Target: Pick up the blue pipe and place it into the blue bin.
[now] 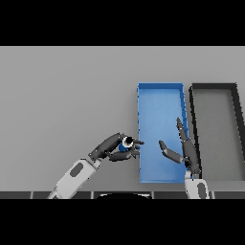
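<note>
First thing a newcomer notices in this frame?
The blue bin, bright against the grey table, with a black bin beside it to the right. Next, the left hand curled around the blue pipe at the blue bin's left wall, and the right hand open above the bin.

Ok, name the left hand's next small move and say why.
Probably carry the blue pipe rightward over the blue bin. The left hand is curled round the pipe just outside the bin's left wall, not yet above its floor; the right hand hangs open over the bin.
</note>
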`<control>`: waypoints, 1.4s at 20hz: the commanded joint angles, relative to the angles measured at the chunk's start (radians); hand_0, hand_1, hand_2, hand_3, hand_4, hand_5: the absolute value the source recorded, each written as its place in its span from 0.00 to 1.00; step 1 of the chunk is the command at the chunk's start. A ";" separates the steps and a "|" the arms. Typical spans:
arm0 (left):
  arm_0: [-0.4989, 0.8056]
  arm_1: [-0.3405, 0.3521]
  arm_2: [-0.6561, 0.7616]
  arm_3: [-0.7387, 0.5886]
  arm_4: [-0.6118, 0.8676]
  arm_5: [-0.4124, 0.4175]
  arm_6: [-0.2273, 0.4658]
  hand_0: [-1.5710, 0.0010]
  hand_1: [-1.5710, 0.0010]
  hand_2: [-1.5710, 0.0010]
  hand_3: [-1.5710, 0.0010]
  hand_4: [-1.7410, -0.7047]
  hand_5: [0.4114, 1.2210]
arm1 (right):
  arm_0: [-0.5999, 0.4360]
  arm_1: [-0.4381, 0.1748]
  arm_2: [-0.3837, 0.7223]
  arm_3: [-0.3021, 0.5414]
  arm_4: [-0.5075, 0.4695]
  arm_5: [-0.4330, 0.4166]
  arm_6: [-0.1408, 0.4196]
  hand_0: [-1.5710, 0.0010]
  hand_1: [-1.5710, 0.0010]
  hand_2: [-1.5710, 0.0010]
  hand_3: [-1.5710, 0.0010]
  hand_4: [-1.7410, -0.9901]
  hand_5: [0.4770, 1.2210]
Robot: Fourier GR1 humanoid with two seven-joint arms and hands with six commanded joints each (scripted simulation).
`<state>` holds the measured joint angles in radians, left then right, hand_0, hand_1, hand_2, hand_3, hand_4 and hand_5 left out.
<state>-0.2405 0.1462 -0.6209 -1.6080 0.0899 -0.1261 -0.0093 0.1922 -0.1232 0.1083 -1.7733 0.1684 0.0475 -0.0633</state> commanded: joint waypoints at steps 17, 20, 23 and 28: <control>-0.014 -0.004 0.013 0.001 -0.020 -0.025 0.005 0.00 0.00 0.00 0.06 0.00 1.00 | -0.314 -0.247 0.144 -0.285 -0.484 0.422 0.300 1.00 1.00 1.00 1.00 0.58 0.06; 0.007 -0.004 0.004 -0.002 -0.020 -0.039 -0.015 0.00 0.00 0.00 0.05 0.00 1.00 | -0.401 -0.208 0.200 -0.249 -0.472 0.438 0.345 1.00 1.00 1.00 1.00 0.65 0.07; -0.008 -0.014 0.015 0.012 -0.011 -0.054 -0.038 0.00 0.00 0.00 0.03 0.00 1.00 | -0.472 -0.169 0.245 -0.222 -0.469 0.442 0.400 1.00 1.00 1.00 1.00 0.68 0.07; 0.001 0.005 0.011 -0.007 -0.036 -0.061 -0.038 0.00 0.00 0.00 0.02 0.00 1.00 | -0.576 -0.112 0.277 -0.139 -0.460 0.464 0.428 1.00 1.00 1.00 1.00 0.70 0.04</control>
<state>-0.2395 0.1518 -0.6096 -1.6149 0.0560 -0.1891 -0.0499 -0.3846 -0.2350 0.3852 -1.9121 -0.2911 0.5106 0.3649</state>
